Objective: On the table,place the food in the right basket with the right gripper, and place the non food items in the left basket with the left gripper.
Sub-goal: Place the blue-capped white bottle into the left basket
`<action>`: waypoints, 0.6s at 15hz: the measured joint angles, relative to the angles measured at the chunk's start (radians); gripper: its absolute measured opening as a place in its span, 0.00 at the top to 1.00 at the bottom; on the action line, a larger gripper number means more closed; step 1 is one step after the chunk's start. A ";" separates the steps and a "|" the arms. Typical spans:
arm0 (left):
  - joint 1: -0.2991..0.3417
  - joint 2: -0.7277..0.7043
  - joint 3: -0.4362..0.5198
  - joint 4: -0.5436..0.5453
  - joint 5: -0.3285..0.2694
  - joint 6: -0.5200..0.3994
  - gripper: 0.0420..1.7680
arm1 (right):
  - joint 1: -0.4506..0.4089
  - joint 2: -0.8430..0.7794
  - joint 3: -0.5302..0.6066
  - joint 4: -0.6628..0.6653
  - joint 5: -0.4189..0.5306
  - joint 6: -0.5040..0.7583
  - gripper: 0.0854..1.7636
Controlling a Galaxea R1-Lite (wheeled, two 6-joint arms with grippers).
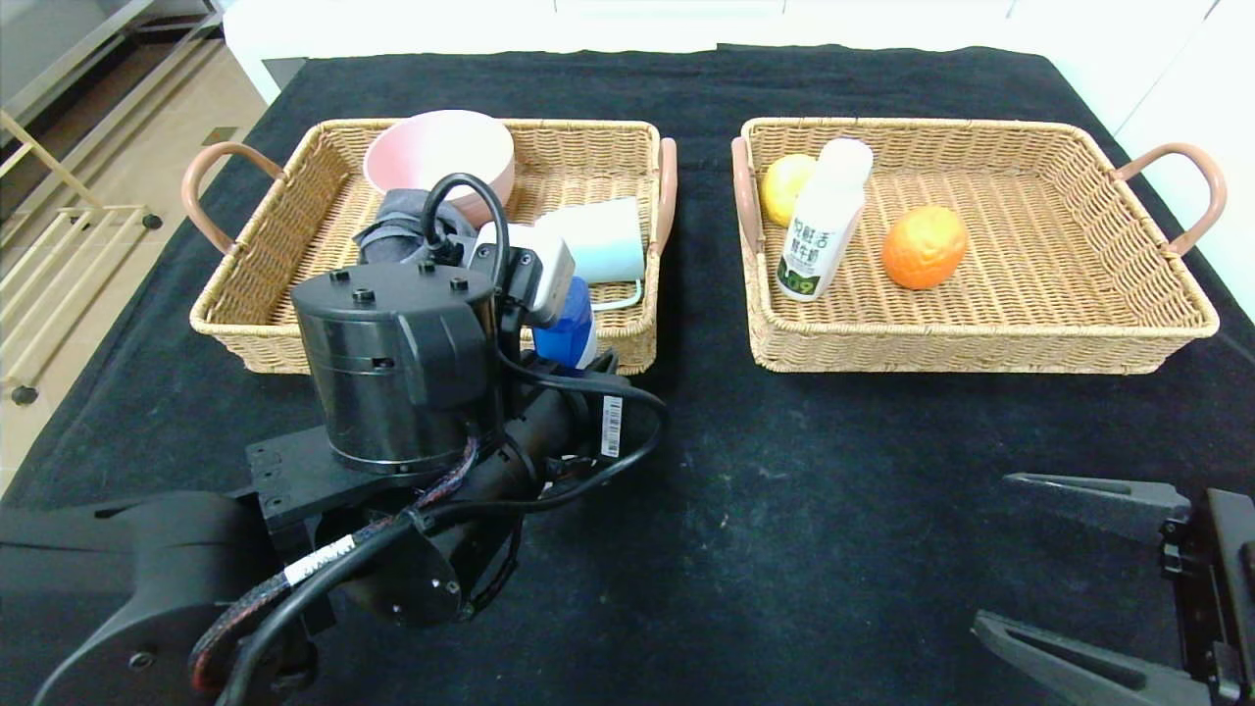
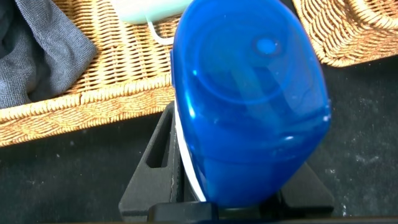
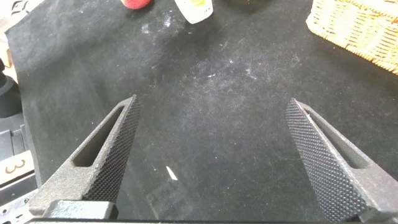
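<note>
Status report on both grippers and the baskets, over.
Left gripper shut on blue-capped bottle, at left basket front rim. Right gripper open, parked low over table. Right basket holds three foods. Nothing blocking.

A black cloth table carries two tan woven wicker baskets with pinkish-brown handles. The right one holds a yellow fruit, an orange and a white, green-labelled bottle; the left, a pink bowl, grey cloth and a white cup. A blue cap glints.
</note>
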 joint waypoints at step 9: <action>-0.001 0.002 0.000 0.001 0.004 0.000 0.64 | -0.002 0.000 0.000 -0.001 0.000 0.000 0.03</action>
